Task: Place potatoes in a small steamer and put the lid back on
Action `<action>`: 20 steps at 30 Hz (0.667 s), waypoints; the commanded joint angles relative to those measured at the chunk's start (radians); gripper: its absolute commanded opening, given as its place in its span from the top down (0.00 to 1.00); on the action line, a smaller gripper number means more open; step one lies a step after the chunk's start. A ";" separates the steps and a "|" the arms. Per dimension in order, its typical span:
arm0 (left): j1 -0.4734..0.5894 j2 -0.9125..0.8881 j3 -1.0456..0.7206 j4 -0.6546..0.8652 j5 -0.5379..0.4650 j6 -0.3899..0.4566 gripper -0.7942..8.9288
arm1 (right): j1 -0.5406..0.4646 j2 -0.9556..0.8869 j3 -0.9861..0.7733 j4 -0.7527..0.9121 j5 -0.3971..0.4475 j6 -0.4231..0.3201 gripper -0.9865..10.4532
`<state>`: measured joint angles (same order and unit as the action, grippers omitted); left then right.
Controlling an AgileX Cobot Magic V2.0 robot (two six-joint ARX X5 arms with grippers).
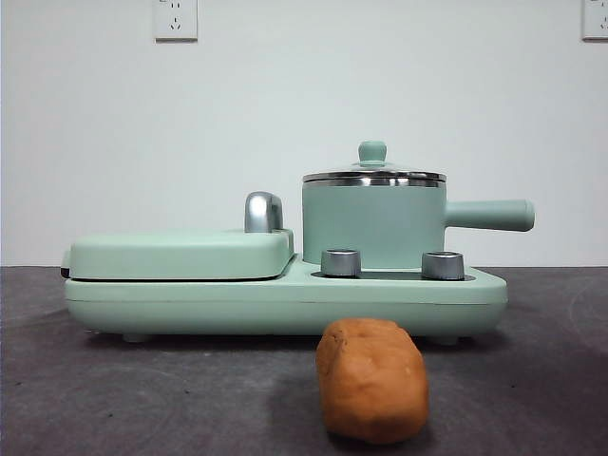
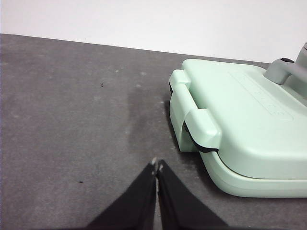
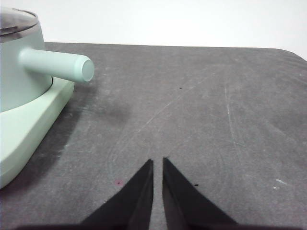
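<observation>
The potato lay on the counter in front of the cooker base; the pot stood on that base with its lid on; the left gripper and right gripper hovered closed and empty.

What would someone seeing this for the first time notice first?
Probably the orange-brown potato, lying on the dark table nearest the front camera, in front of the mint-green cooker. Behind it the small steamer sits on the cooker's right half, its glass lid on, beside the flat griddle cover.
</observation>
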<state>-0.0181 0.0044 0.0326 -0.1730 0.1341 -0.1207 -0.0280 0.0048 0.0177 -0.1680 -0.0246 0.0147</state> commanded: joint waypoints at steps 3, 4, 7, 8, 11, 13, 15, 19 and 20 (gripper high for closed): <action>-0.002 -0.002 -0.020 0.000 0.000 -0.005 0.91 | -0.002 -0.001 -0.006 0.011 -0.002 0.008 0.89; -0.002 -0.002 -0.020 0.003 0.000 -0.006 0.91 | -0.002 -0.001 -0.006 0.011 -0.002 0.012 0.89; -0.002 -0.002 -0.020 0.033 0.000 -0.040 0.91 | -0.002 -0.001 -0.006 0.011 -0.002 0.046 0.89; -0.002 -0.001 -0.020 0.049 0.000 -0.064 0.91 | -0.002 -0.001 -0.006 0.012 -0.002 0.068 0.89; -0.002 -0.001 -0.020 0.090 0.000 -0.103 0.91 | -0.002 -0.001 -0.006 0.012 -0.006 0.151 0.89; -0.002 -0.001 -0.019 0.104 0.000 -0.134 0.91 | -0.002 -0.001 -0.004 0.021 -0.032 0.189 0.89; -0.002 -0.001 -0.014 0.106 0.008 -0.174 0.91 | -0.001 -0.001 0.003 0.031 -0.089 0.192 0.89; -0.003 0.001 0.022 0.105 0.098 -0.193 0.91 | 0.000 0.000 0.049 0.016 -0.139 0.251 0.89; -0.004 0.002 0.035 0.104 0.112 -0.206 0.91 | 0.000 0.000 0.068 0.002 -0.141 0.269 0.89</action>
<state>-0.0200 0.0059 0.0433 -0.0856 0.2348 -0.2996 -0.0280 0.0055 0.0551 -0.1753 -0.1612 0.2279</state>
